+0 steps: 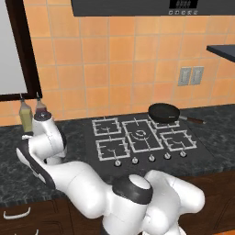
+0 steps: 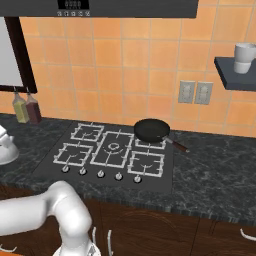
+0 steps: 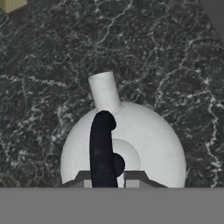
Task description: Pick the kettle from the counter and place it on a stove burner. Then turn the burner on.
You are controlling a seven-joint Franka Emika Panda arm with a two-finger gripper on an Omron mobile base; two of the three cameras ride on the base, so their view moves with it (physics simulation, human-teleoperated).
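In the hand view I look straight down on the white dome-shaped kettle [image 3: 144,140], which stands on the dark marbled counter [image 3: 166,61] with its short spout [image 3: 105,91] pointing to the top of the view. Its black arched handle [image 3: 101,148] runs between the two fingertips of my gripper [image 3: 107,180], which is shut on it. In the left base view my arm bends far left over the counter [image 1: 13,181], beside the cooktop. The small front-left stove burner [image 1: 111,148] [image 2: 75,152] stands bare.
A black frying pan [image 1: 164,111] [image 2: 151,130] sits on the back-right grate, handle pointing right. A row of knobs [image 1: 151,158] [image 2: 100,173] lines the cooktop's front edge. Two bottles [image 1: 26,115] [image 2: 26,108] stand against the tiled wall at the left.
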